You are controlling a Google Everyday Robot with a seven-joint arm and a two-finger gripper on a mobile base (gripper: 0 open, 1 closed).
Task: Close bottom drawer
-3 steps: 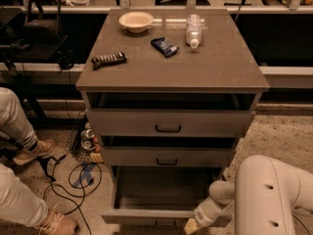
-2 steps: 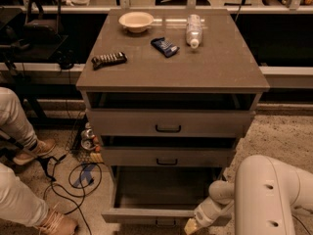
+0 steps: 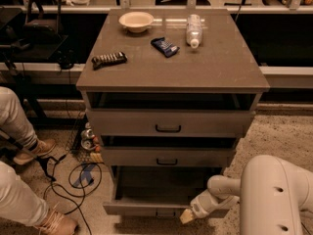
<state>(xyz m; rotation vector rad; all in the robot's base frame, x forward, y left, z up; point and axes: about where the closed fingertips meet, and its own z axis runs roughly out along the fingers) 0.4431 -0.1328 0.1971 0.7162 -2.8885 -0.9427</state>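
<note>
The bottom drawer (image 3: pixel 146 207) is the lowest of three grey-brown drawers in the cabinet (image 3: pixel 171 72). It is pulled far out, its inside dark, its slim front near the bottom edge of the view. My gripper (image 3: pixel 187 216) is at the end of the white arm (image 3: pixel 274 195) coming in from the lower right. Its tan tip sits against the right part of the drawer front. The middle drawer (image 3: pixel 166 156) and upper drawer (image 3: pixel 168 123) stick out a little.
On the cabinet top lie a bowl (image 3: pixel 136 20), a plastic bottle (image 3: pixel 194 29), a blue packet (image 3: pixel 165 46) and a dark bar (image 3: pixel 108 59). A person's legs and shoes (image 3: pixel 34 151) are on the left. Cables (image 3: pixel 73 180) and cans lie on the floor beside the cabinet.
</note>
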